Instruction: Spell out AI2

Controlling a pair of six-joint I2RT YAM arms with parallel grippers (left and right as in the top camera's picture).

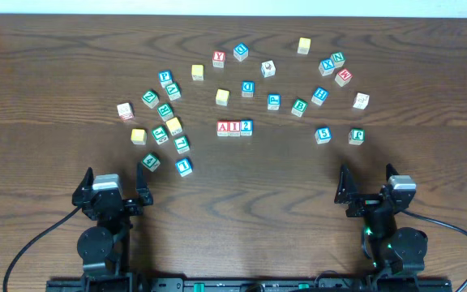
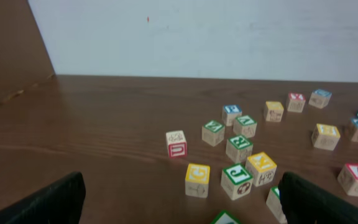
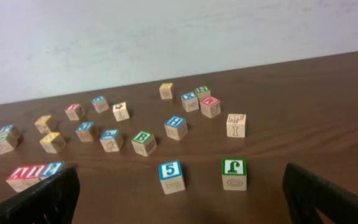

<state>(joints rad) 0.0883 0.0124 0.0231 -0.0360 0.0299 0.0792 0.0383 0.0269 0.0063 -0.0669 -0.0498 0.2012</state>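
While left fingers (image 2: 48, 202) and right fingers (image 3: 328, 193) stand wide and empty, the AI2 blocks (image 1: 234, 127) look like light, stiff wood, best pinched across opposite flat faces

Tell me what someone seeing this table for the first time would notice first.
Probably the neat row of three blocks reading A, I, 2, set side by side at the middle of the table. Around it, loose letter blocks lie scattered in a wide arc, while the left hand and right hand sit open and empty at the near edge.
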